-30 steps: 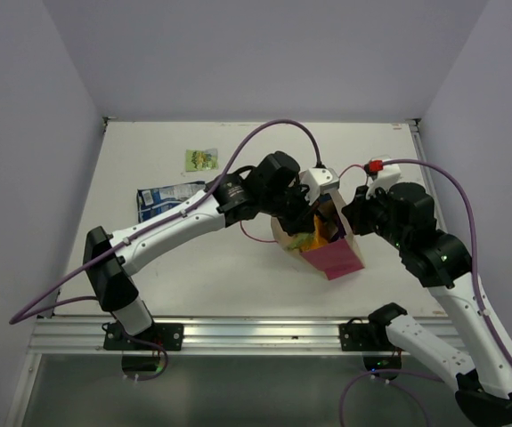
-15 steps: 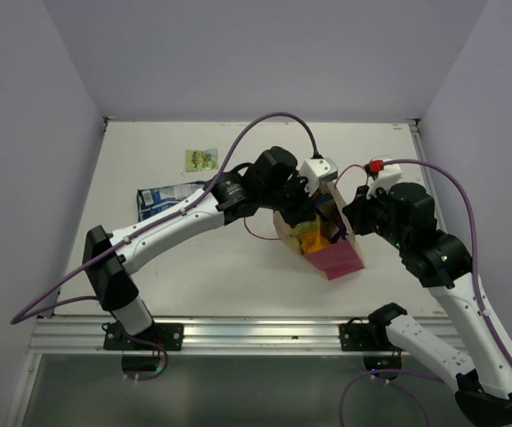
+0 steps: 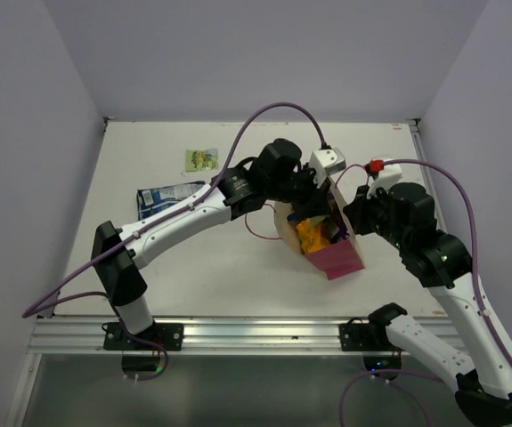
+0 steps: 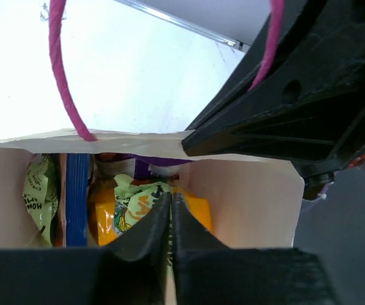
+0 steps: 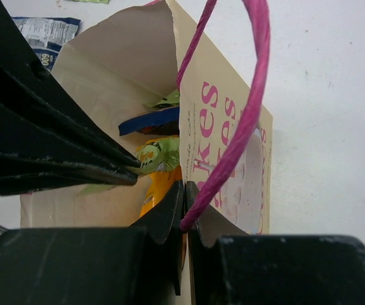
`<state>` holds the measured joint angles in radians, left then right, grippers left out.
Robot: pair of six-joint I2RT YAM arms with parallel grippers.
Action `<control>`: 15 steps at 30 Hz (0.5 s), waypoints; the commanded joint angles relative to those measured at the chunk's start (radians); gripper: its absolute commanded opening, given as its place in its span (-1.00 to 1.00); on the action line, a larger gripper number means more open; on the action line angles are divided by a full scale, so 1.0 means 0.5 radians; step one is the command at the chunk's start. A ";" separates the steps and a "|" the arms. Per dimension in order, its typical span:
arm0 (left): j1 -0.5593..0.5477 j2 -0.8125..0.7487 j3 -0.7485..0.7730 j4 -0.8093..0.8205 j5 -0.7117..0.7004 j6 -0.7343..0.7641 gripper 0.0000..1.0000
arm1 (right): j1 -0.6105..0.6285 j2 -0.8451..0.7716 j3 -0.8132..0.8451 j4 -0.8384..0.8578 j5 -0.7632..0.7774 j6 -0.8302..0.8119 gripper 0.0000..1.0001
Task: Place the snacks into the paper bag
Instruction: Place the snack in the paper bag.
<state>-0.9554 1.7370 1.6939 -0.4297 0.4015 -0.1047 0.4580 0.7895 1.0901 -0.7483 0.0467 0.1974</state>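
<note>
Hanging shut over the mouth of the paper bag [image 3: 337, 258], the left claw [image 4: 171, 206] had its tips closed on a green wrapper [image 4: 131, 203] above the orange packet [image 4: 198, 213] inside. The right claw [image 5: 183, 190] was closed on the rim of the bag's printed front wall, holding the mouth apart.

The pink handle cord [image 4: 58, 70] looped up close beside the left claw. An arm lifting out carelessly could likely hook that cord and drag or tip the bag. The right claw pinched thin paper only, so a tug might tear the rim or slip it free, letting the mouth fold in.

On the bench [image 3: 202, 267], a blue packet [image 3: 168, 200] lay at about nine o'clock from the bag and a green packet [image 3: 201, 158] at about ten o'clock, both well apart from it. Fetching them would take the left arm far away, leaving the bag on that one pinch.
</note>
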 commanded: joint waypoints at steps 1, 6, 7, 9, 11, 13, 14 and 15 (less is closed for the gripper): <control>-0.001 -0.041 0.027 0.172 0.130 -0.054 -0.72 | 0.001 -0.011 0.023 0.024 0.039 -0.005 -0.89; 0.000 -0.090 -0.019 0.148 0.007 -0.042 -0.15 | 0.004 0.004 0.026 0.030 0.020 -0.005 -0.88; 0.003 -0.099 -0.022 0.136 -0.020 -0.039 -0.07 | 0.001 0.001 0.026 0.030 0.020 -0.005 -0.88; 0.003 -0.124 -0.022 0.126 -0.036 -0.033 0.06 | 0.001 -0.008 0.023 0.030 0.026 -0.005 -0.88; 0.009 -0.154 -0.016 0.114 -0.082 -0.033 0.13 | 0.001 -0.008 0.017 0.027 0.026 -0.002 -0.88; 0.018 -0.176 -0.013 0.093 -0.128 -0.036 0.22 | 0.001 -0.011 0.017 0.027 0.026 0.001 -0.88; 0.024 -0.197 -0.007 0.086 -0.140 -0.039 0.28 | 0.001 -0.014 0.017 0.027 0.029 -0.002 -0.88; 0.030 -0.213 -0.007 0.074 -0.174 -0.048 0.32 | 0.001 -0.017 0.017 0.027 0.029 0.001 -0.88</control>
<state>-0.9531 1.7065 1.6867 -0.4110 0.3618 -0.1200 0.4580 0.7910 1.0901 -0.7479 0.0578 0.1974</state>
